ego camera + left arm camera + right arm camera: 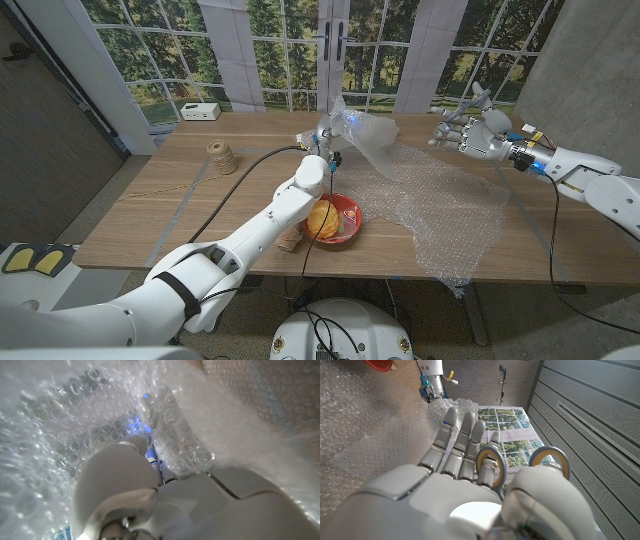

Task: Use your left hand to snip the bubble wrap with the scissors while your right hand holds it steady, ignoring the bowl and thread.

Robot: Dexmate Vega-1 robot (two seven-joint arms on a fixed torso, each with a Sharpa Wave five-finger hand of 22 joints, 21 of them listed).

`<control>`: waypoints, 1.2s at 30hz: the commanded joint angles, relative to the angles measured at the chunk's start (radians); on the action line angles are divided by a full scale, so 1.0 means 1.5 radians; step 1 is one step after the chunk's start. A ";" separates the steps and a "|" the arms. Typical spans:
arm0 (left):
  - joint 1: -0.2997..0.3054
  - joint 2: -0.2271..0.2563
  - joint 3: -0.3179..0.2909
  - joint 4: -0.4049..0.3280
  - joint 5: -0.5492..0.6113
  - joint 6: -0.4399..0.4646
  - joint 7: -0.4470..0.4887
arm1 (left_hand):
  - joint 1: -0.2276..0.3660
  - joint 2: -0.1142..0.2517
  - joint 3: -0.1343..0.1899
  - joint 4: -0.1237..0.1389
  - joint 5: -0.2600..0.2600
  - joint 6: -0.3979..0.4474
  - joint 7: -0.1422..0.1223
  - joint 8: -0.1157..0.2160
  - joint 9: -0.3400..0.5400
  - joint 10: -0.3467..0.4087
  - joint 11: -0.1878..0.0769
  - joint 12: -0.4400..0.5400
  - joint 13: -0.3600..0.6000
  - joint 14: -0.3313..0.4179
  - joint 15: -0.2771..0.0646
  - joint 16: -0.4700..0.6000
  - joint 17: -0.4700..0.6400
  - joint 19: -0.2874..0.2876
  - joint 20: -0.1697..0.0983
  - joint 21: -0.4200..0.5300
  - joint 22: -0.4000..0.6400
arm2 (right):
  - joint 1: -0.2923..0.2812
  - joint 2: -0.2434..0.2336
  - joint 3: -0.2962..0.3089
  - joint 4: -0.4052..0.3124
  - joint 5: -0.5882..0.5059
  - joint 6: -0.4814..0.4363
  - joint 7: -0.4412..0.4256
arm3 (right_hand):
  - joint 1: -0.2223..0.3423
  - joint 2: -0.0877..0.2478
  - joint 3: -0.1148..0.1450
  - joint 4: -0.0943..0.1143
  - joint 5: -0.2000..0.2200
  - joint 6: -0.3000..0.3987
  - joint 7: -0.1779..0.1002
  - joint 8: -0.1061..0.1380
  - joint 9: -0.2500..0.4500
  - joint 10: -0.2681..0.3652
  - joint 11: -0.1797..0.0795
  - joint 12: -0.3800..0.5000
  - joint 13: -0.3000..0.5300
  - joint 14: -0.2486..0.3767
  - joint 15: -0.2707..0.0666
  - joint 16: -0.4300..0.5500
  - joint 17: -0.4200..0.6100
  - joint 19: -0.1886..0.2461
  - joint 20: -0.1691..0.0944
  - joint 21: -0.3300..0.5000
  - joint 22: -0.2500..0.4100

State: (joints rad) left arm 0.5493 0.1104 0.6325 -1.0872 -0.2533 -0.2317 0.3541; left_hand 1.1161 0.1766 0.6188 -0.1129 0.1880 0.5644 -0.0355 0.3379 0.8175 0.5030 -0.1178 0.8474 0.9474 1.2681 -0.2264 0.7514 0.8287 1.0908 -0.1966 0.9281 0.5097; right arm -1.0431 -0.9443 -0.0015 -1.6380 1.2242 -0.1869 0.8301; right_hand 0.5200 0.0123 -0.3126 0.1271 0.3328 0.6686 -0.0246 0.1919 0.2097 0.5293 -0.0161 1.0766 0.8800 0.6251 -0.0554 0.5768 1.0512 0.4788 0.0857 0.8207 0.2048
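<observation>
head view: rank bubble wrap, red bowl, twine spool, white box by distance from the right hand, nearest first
From the right hand, raised at the table's far right:
1. Bubble wrap: spread just below and beside the hand.
2. Red bowl: near the front edge, middle.
3. Twine spool: left of centre.
4. White box: far left corner by the window.

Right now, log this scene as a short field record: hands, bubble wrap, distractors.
left hand: raised at the lifted far corner of the bubble wrap, pressed into it; whether it holds scissors cannot be told
right hand: open, fingers spread, in the air above the wrap's far edge, apart from it
bubble wrap: spread over the table's right half, one edge hanging over the front
bowl: red, orange things inside, near front edge
thread: twine spool, far left of table
</observation>
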 commanded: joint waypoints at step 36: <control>-0.099 -0.017 0.091 0.154 0.251 -0.178 0.182 | -0.002 -0.003 -0.007 -0.010 -0.003 0.028 -0.003 -0.018 -0.008 0.022 -0.004 0.003 -0.014 -0.006 0.000 0.015 -0.007 0.001 -0.014 -0.003 -0.005 | -0.013 -0.018 0.002 -0.042 0.010 -0.012 0.022 | 0.002 0.007 -0.004 -0.003 0.002 -0.040 0.047 0.001 0.000 0.007 -0.003 0.004 -0.001 0.006 -0.038 0.002 0.000 0.003 0.001 -0.002 0.000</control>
State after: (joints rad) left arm 0.4735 0.1093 0.7089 -0.9903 -0.0221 -0.3996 0.5136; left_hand 1.1159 0.1766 0.6062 -0.1252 0.1880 0.5948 -0.0409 0.3175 0.8056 0.5214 -0.1200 0.8499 0.9261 1.2647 -0.2264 0.7699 0.8193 1.0909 -0.1966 0.9244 0.5004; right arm -1.0552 -0.9591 -0.0065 -1.6740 1.2296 -0.1938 0.8524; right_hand 0.5253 0.0177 -0.3126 0.1271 0.3328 0.6660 -0.0251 0.1919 0.2097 0.5293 -0.0161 1.0804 0.8801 0.6251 -0.0553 0.5768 1.0470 0.4788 0.0857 0.8207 0.2048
